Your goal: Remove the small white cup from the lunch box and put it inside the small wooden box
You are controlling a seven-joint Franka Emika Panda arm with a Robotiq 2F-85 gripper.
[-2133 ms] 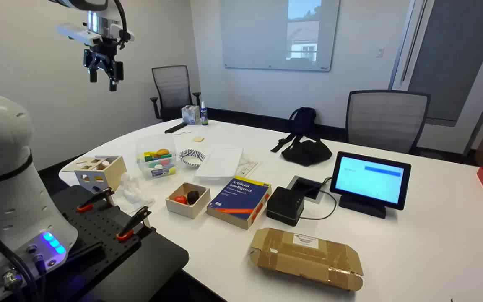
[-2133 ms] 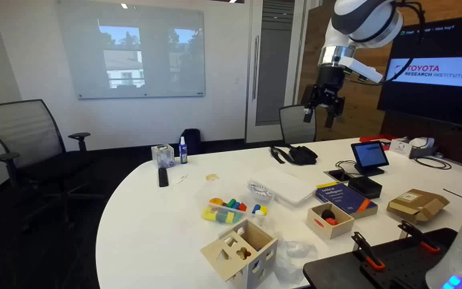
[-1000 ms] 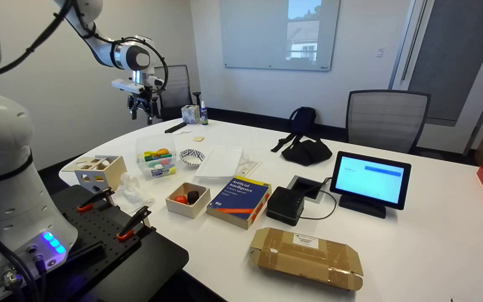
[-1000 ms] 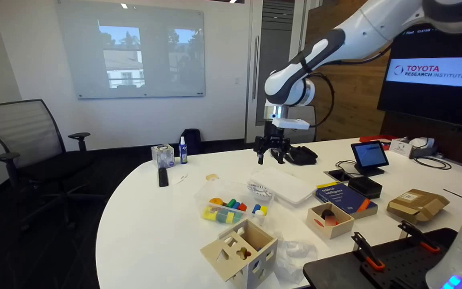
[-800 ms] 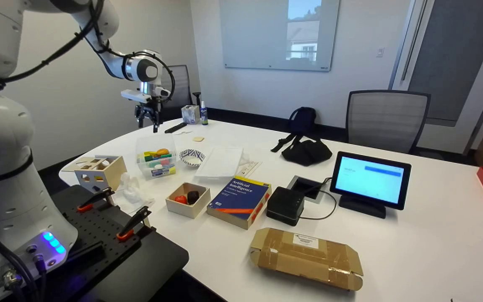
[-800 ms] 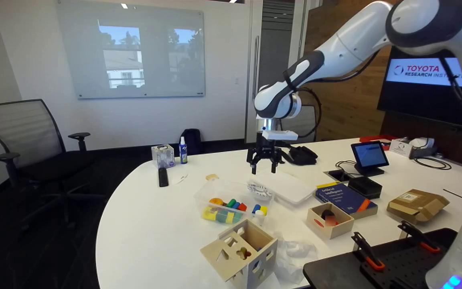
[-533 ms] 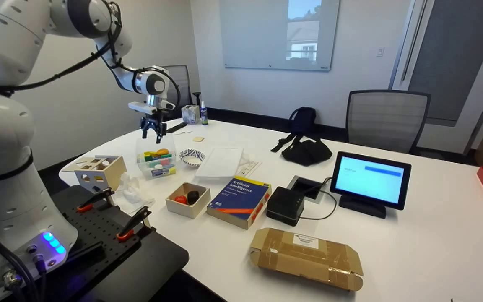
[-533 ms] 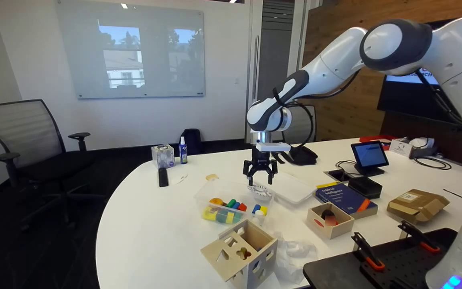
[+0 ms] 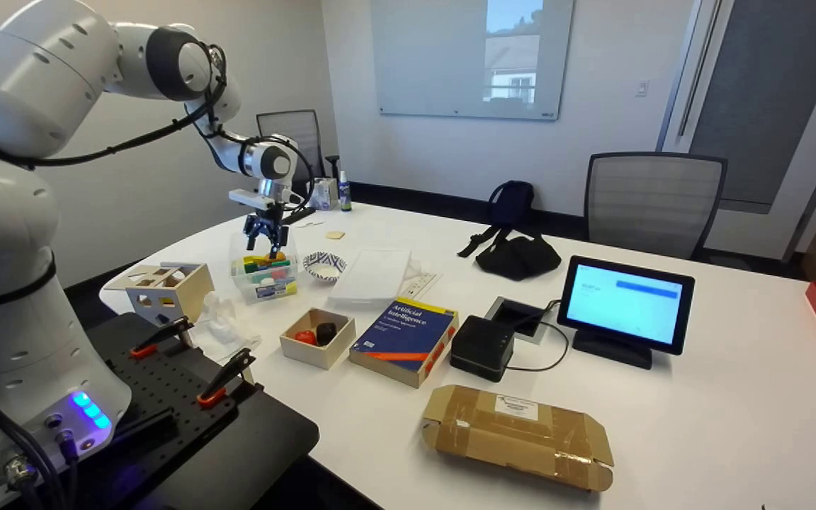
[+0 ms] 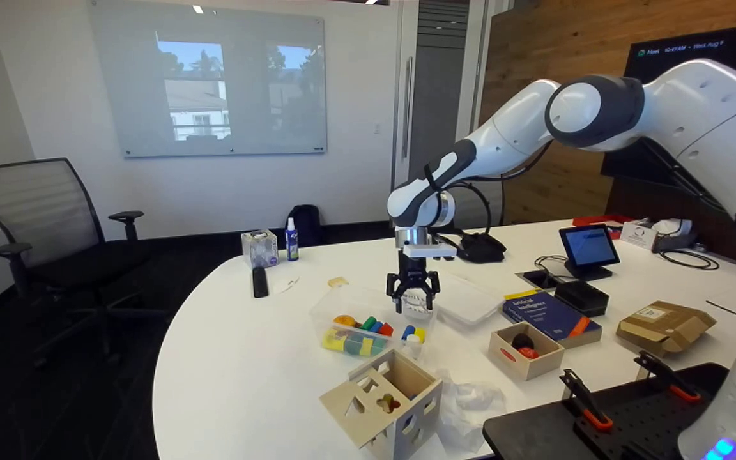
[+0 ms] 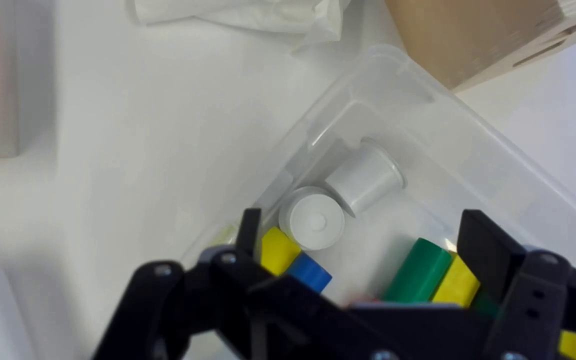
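Gripper: jaws wide apart, nothing held; above the lunch box in both exterior views. Can't tell if the tips are below its rim.
Step, my read: lining up for the pick.
White cup: two candidates, both in the lunch box, toward the end near the hole-cut wooden cube. Upright white piece stands close to the side wall; tipped white piece lies on its side next to it. Can't tell which the task means; settle that before descending.
Offset: in the wrist view both sit mostly beyond the fingertip line. Shift toward the cube end first, then drop straight.
Upright piece: hemmed in by wall, tipped piece and yellow piece. Little finger room; may need a nudge off the wall.
Tipped piece: pinch across the barrel. It lies askew to the jaw line, so turn the wrist.
Squeeze: light; smooth round sides could spin out.
Lift: vertical until past the rim, away from the cube.
Wooden box: well apart, holds a red round thing and a dark round thing. Release low so the cup doesn't roll off them.
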